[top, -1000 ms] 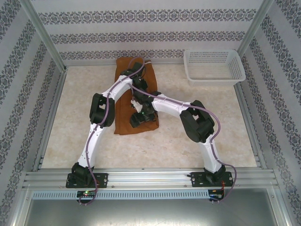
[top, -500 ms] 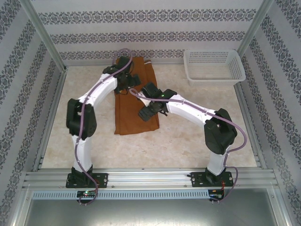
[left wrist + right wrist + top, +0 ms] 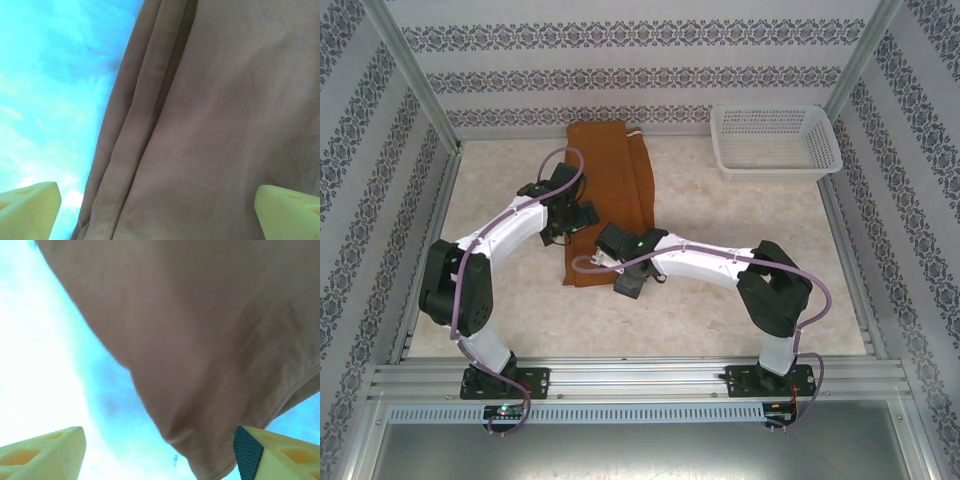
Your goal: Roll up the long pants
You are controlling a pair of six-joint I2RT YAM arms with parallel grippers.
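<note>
A: Right, where do the pants (image 3: 610,180) lie?

B: Flat on the table (image 3: 750,290), folded into one long strip. The long axis runs straight away from the arm bases. Far end is at the back wall, and the near end is just under the right gripper (image 3: 631,283).

A: Hands?

B: Right gripper is spread wide and holds nothing. The strip's near corner sits below it, between its fingers. Left gripper (image 3: 570,218) is spread fully too, empty, over the strip's left edge about mid-length.

A: Who starts the roll?

B: Right arm is nearer that end, I'd judge. The roll should travel away from the bases, along the strip.
</note>
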